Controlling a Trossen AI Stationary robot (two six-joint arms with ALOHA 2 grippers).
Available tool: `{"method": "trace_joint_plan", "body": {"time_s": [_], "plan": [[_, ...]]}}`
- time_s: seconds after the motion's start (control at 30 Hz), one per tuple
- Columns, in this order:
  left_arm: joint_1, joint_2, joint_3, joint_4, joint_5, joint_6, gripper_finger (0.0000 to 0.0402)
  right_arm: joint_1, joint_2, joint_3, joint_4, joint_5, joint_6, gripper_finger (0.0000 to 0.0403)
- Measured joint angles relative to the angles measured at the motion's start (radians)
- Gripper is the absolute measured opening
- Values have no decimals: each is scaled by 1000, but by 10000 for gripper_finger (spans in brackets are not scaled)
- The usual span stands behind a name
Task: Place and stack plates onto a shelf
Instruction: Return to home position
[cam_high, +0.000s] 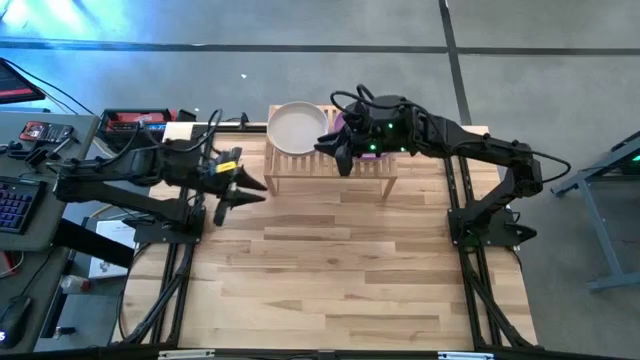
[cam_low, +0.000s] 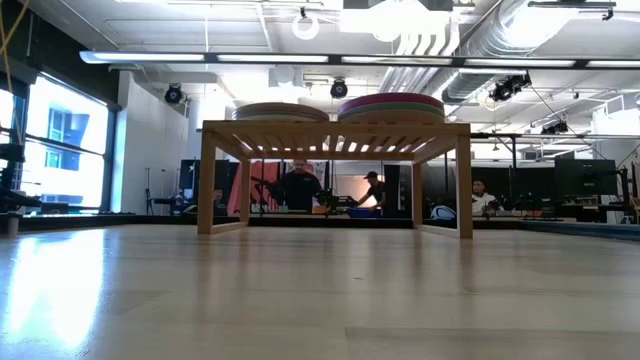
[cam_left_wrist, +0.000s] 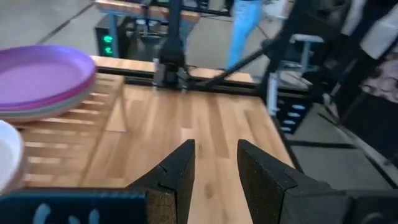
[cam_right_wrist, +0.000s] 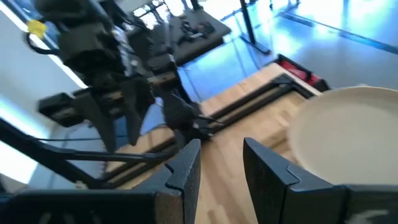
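Note:
The shelf (cam_high: 330, 165) stands at the table's far edge on its short legs (cam_low: 208, 180). Two stacks of plates rest on its slatted top. The left stack (cam_low: 282, 111) has a beige plate on top (cam_high: 297, 127). The right stack (cam_low: 392, 105) shows magenta, purple and green rims, with a purple plate uppermost (cam_left_wrist: 40, 73). My right gripper (cam_high: 338, 155) hovers open over the shelf between the stacks, and the beige plate (cam_right_wrist: 348, 134) lies just beyond its fingers. My left gripper (cam_high: 252, 190) is open and empty, left of the shelf and above the table. Neither gripper shows in the low view.
Bare wooden table top (cam_high: 340, 270) stretches from the shelf to the near edge. A desk with a keyboard and tools (cam_high: 30, 150) stands off the table's left side. People (cam_low: 298, 188) sit in the room beyond the far edge.

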Motion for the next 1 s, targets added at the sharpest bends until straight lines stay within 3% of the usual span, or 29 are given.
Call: {"method": "trace_joint_plan", "body": {"time_s": [0.1, 0.33, 0.47, 0.73, 1.0], "plan": [[-56, -61, -66, 25, -4, -11, 108, 30, 0, 0, 55, 10, 21, 103], [-169, -244, -366, 245, -78, -54, 108, 73, 0, 0, 145, 87, 21, 103], [-210, -340, -499, 287, -136, -72, 108, 73, 0, 0, 147, 88, 26, 103], [-255, -546, -666, 311, -170, -73, 108, 73, 0, 0, 152, 82, 199, 103], [-266, -763, -767, 312, -194, -18, 108, 74, 0, 0, 189, 78, 204, 103]]}}
